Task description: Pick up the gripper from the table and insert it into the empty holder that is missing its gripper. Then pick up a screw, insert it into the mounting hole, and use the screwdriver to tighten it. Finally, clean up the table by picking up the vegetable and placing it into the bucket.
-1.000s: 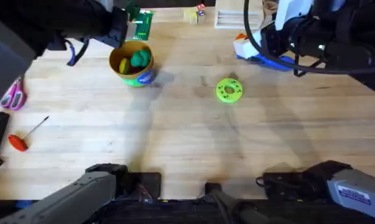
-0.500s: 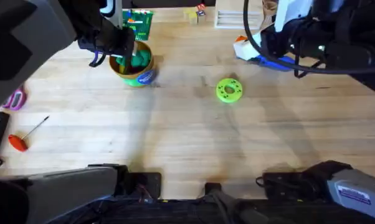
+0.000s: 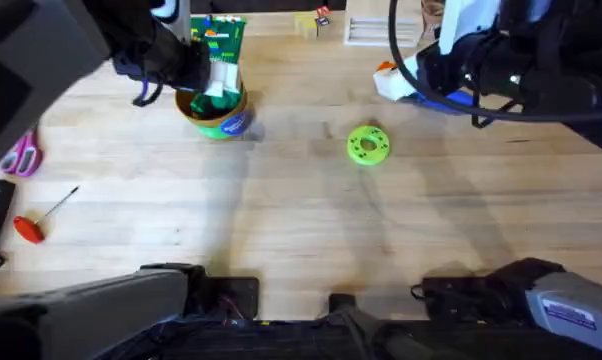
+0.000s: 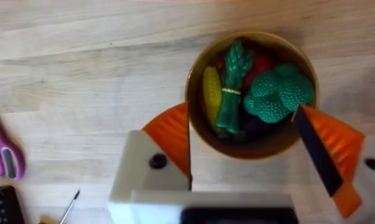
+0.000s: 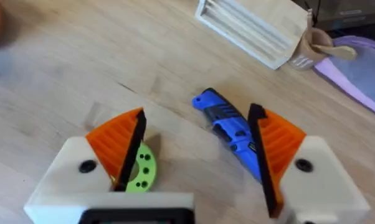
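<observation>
A: Largest first. The table [image 3: 311, 230] is noted as bare wood. The left gripper [image 4: 243, 149] is held over the yellow bucket [image 4: 200, 118], jaws spread wide to either side of the rim, nothing gripped.

B: And the asparagus?

A: The toy asparagus [image 4: 231, 87] is seen already inside the bucket, beside the corn [image 4: 211, 93] and the toy broccoli [image 4: 278, 93]. That step is judged done.

B: Risk there?

A: A pad could be caught on the rim during withdrawal, and the bucket tipped or dragged.

B: The right side?

A: The right gripper [image 5: 197, 155] is open and empty, with the blue utility knife lying between its pads. The green disc [image 3: 368, 144] lies close by.

B: Hazard?

A: A careless closure could roll the knife, or the disc could be nudged.
</observation>
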Motion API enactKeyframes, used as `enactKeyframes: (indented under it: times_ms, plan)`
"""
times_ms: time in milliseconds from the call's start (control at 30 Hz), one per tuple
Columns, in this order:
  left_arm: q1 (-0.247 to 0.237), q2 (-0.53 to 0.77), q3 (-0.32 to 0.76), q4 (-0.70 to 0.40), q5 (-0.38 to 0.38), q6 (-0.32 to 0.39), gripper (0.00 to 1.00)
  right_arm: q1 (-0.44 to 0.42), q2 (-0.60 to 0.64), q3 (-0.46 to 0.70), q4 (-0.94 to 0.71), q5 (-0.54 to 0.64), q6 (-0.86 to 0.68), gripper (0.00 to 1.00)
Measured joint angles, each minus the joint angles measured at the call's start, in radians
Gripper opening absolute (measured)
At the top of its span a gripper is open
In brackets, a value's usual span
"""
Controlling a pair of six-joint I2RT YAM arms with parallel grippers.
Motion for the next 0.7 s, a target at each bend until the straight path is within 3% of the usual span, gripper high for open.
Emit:
enactKeyframes:
  times_ms: [233, 400, 700]
  plan:
    - [-0.013, -0.132, 0.108, -0.167, 0.022, 0.016, 0.993, 0.068, -0.135, 0.000, -0.113, 0.000, 0.012, 0.994]
    - [-0.080, -0.220, 0.114, -0.276, 0.028, 0.047, 0.993, 0.105, -0.270, 0.000, -0.208, 0.000, 0.042, 0.994]
    - [-0.170, -0.277, 0.114, -0.327, 0.032, 0.061, 0.993, 0.115, -0.429, 0.000, -0.327, 0.000, 0.057, 0.994]
